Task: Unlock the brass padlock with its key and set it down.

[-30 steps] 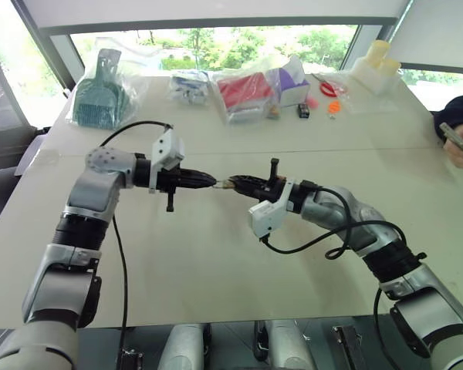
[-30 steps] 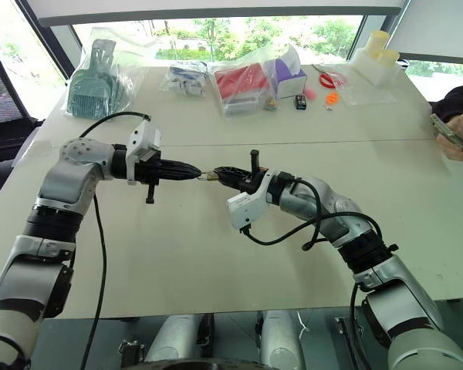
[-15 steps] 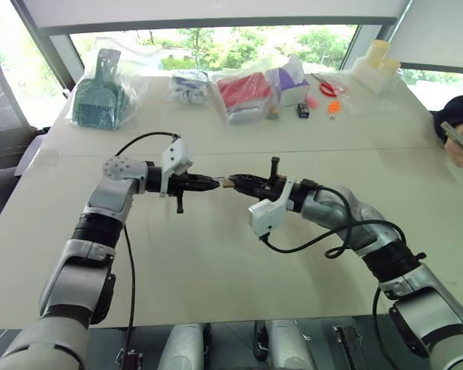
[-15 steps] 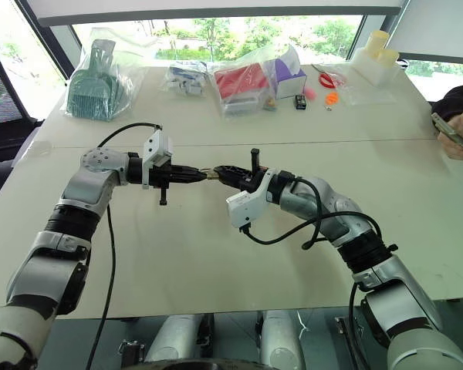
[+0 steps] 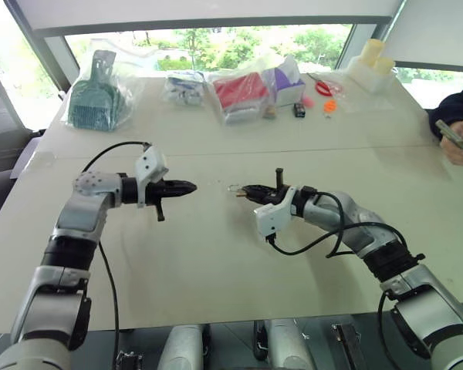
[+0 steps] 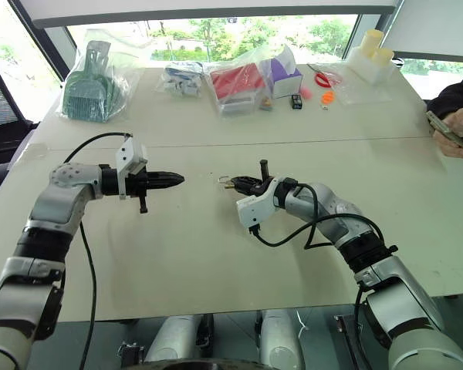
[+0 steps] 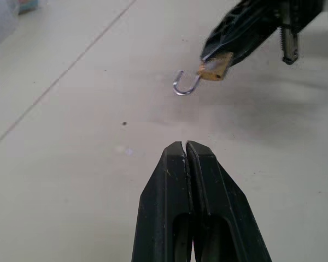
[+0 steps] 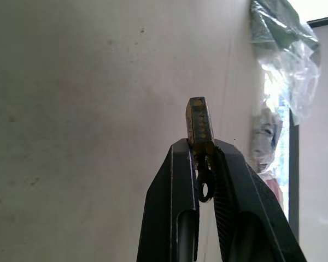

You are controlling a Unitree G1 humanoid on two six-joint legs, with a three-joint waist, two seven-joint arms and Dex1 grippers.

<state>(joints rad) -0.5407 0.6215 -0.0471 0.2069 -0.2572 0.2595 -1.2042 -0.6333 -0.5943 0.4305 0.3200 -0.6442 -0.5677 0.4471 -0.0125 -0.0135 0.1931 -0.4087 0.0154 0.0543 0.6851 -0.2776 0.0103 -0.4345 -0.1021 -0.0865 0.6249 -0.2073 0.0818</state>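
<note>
Both grippers have drawn apart: left gripper (image 7: 186,146), empty and closed, backed away; right gripper (image 8: 200,150) pinches the brass padlock (image 7: 214,66), shackle sprung open, over the surface (image 5: 216,254), ready for setting down.

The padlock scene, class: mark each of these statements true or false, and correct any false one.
1. The right claw holds the padlock. True.
2. The padlock's loop is swung open like a hook. True.
3. The left claw is wide open. False: its fingers are pressed together, holding nothing visible.
4. The two claws touch. False: bare table shows between them.
5. The padlock lies on the table. False: it is held above it.
</note>
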